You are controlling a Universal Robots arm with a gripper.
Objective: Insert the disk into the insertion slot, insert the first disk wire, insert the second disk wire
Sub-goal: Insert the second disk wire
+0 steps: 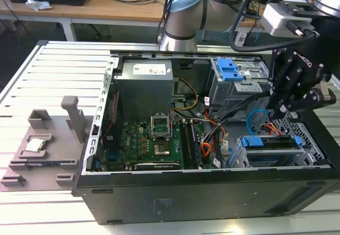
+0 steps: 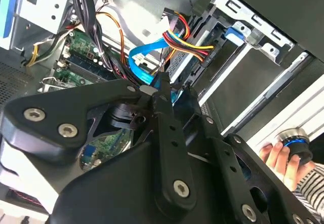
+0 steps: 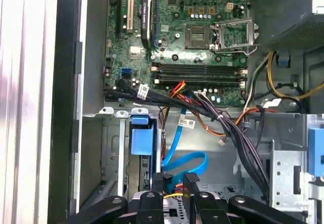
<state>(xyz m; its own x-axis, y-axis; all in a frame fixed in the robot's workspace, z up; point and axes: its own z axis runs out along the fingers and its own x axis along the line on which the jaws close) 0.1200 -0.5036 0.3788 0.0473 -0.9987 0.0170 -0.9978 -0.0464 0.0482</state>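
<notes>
On your black gripper (image 3: 174, 182), the jaws were part open around the end of the blue flat cable (image 3: 174, 139); they hid its plug.

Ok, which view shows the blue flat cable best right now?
The first wrist view: the blue flat cable shows most of its loop, unobstructed. The second wrist view shows a partly hidden stretch; the exterior view, just a short arc.

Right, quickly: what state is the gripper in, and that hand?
Gripper: part open; it hangs near the disk.
Person's hand: touching a round blue-ringed knob.
</notes>
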